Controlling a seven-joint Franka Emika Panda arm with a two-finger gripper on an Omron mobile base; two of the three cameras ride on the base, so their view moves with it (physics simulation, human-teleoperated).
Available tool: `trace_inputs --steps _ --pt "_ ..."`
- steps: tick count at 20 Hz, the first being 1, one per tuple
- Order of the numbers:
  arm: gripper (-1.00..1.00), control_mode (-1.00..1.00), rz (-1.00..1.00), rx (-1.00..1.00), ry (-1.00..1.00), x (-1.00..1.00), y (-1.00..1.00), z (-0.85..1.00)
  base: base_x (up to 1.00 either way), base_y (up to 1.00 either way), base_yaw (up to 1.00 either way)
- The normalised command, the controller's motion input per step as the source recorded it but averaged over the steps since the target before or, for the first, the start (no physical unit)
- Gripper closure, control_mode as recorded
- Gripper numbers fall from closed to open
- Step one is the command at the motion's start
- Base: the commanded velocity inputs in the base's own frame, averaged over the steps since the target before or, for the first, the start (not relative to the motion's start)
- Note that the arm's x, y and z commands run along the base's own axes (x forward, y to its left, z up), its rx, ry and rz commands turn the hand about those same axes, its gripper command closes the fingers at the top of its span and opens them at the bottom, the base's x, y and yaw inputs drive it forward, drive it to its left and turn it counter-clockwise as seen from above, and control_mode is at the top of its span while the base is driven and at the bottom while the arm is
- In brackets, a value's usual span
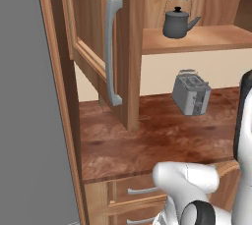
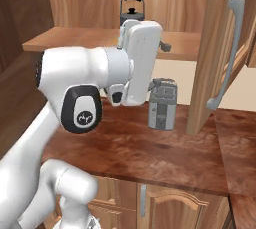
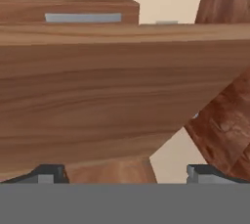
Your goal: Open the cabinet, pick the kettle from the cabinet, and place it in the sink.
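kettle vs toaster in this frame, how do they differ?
The small dark grey metal kettle stands on the wooden cabinet shelf; the boxy silver toaster sits lower, on the reddish-brown wood-look countertop. The kettle is rounded, with a black arched handle and a spout; the toaster is square-edged with top slots. The kettle is darker. Both are upright metal appliances, untouched.

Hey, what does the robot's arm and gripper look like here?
The arm is glossy white with rounded links and dark grey joint caps, one cap bearing a small white logo. The gripper has two small dark grey fingertips with lighter grey pads. No cables show.
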Motion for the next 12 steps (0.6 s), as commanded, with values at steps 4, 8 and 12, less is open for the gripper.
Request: trace_inputs --steps 4,8,12 --pt "-1.00 -1.00 0.36 -0.27 0.18 -0.09 0.56 0.06 0.00 0.00 0.00" --pt "-1.00 -1.00 0.41 -0.35 0.18 -0.10 0.50 0.13 0.00 0.00 0.00" --pt "-1.00 -1.00 0.40 -0.34 0.16 -0.05 0.48 0.18 0.00 0.00 0.00"
